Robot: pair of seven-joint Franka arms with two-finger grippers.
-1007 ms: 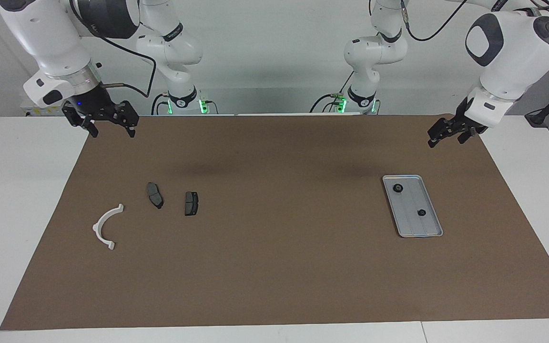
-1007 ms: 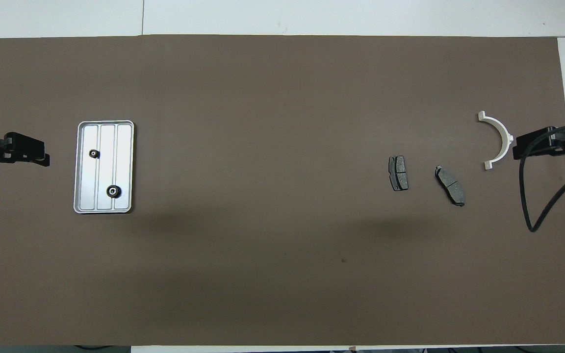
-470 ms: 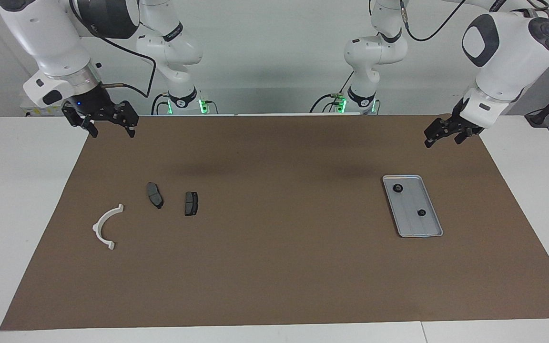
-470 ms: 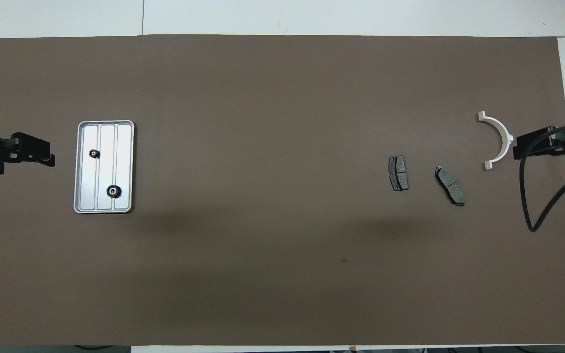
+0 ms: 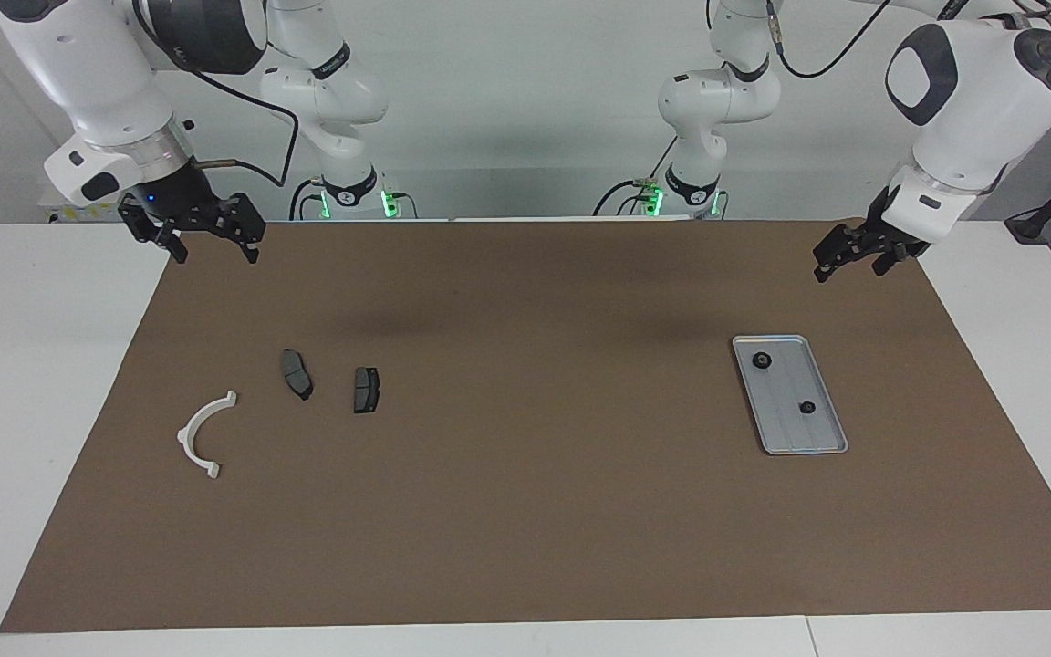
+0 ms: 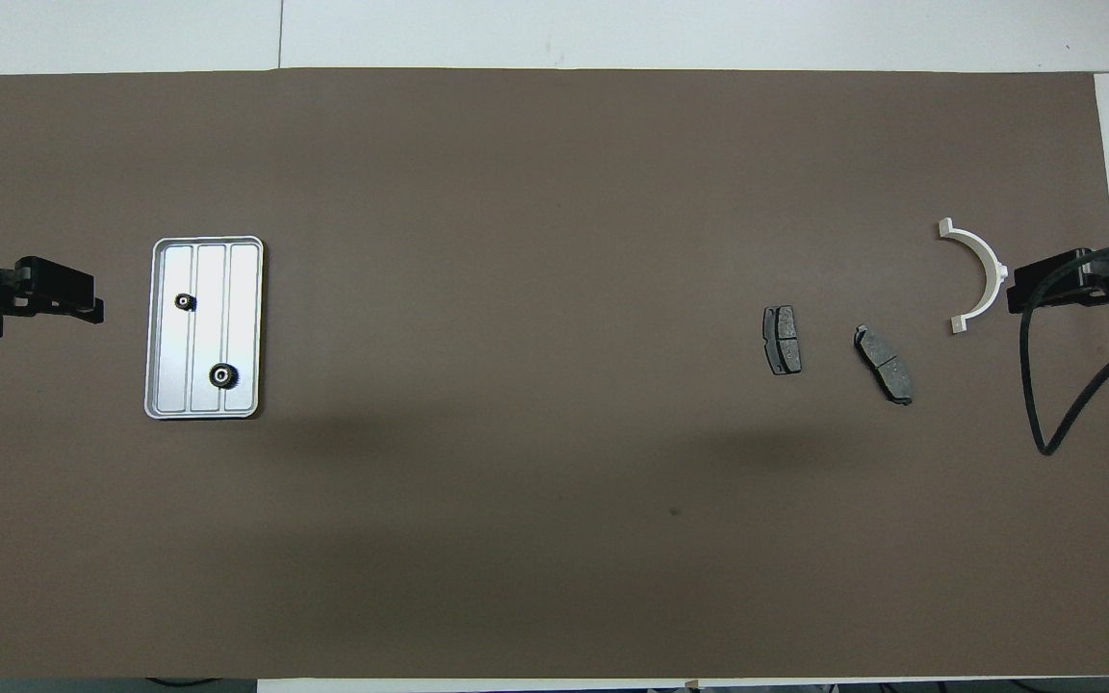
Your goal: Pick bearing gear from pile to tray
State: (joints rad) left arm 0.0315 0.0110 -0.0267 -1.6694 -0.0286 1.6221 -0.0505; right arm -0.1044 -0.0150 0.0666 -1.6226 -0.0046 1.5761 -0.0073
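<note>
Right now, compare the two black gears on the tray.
The gear nearer the robots looks bigger, with a toothed rim; the farther gear looks smaller. The nearer one sits in the tray's middle lane, the farther one in the lane toward the left arm. Both are black, lying flat.

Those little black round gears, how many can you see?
2, both lying in the tray at the left arm's end: a smaller gear farther from the robots, a larger gear nearer them. None shows among the other parts.

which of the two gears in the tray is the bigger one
The gear nearer the robots is bigger, with a toothed rim that shows. The smaller gear lies farther from the robots in the same tray.
</note>
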